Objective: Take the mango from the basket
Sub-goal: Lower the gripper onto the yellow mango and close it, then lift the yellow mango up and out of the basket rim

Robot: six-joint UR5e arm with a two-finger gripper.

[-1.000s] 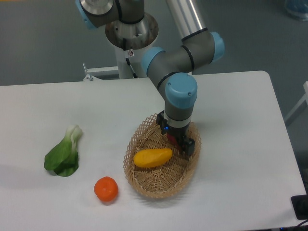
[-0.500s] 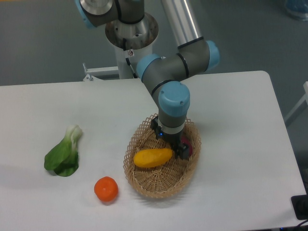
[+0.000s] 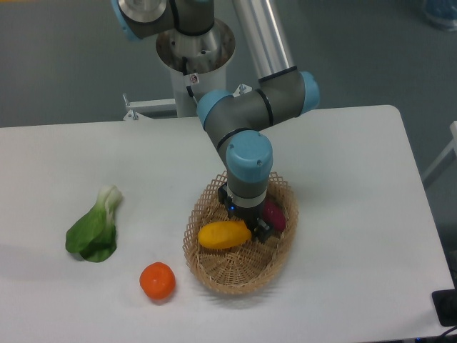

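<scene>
White counter (image 3: 357,179); gripper (image 3: 250,227) low in tan wicker basket (image 3: 214,275), at yellow oval mango's (image 3: 223,234) right end; finger opening hidden, cannot tell; you're at approach; next, straddle mango and close.

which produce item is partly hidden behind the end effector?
The sweet potato, dark purple-red, in the basket right of the end effector. The mango, tangerine and bok choy show nearly whole.

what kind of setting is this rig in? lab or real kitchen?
Most likely a robotics lab, not a kitchen. A pedestal-mounted arm works over a plain white table on a grey floor, and the produce looks staged: a wicker basket holding a mango, with a tangerine and a leafy green laid out beside it.
</scene>
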